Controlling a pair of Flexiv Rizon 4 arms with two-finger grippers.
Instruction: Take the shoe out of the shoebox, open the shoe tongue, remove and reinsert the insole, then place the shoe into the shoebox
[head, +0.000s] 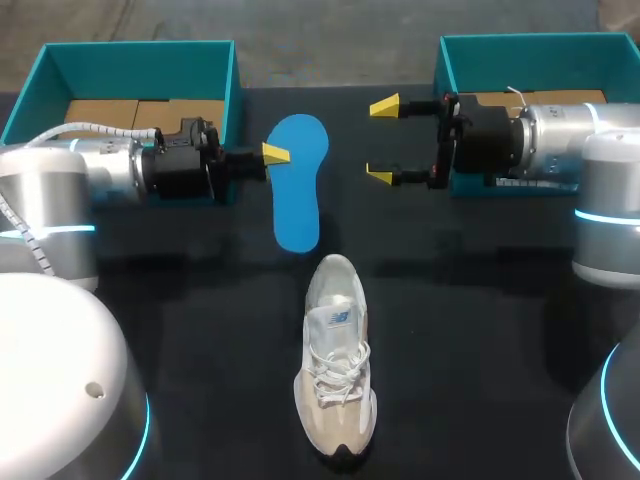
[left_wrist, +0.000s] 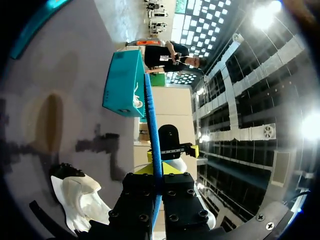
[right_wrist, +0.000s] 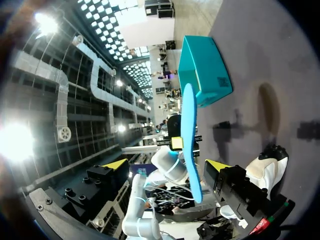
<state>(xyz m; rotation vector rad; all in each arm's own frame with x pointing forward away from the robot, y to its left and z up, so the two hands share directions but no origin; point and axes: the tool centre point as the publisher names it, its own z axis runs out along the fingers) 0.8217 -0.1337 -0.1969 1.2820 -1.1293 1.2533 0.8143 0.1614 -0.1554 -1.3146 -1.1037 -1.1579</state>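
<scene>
Left end effector (head: 274, 154) tight on thin, flat, round-ended blue insole (head: 298, 205)

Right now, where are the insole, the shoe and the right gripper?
insole (head: 298, 188), head view, its blue middle.
shoe (head: 337, 365), head view, its laces.
right gripper (head: 383, 141), head view, between its open fingers.

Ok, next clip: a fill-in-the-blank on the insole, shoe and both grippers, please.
The left gripper is ____ on the blue insole.
The right gripper has its fingers ____, holding nothing.
The white shoe lies ____ both teal shoeboxes, on the table.
Missing words: shut; open; outside.
</scene>
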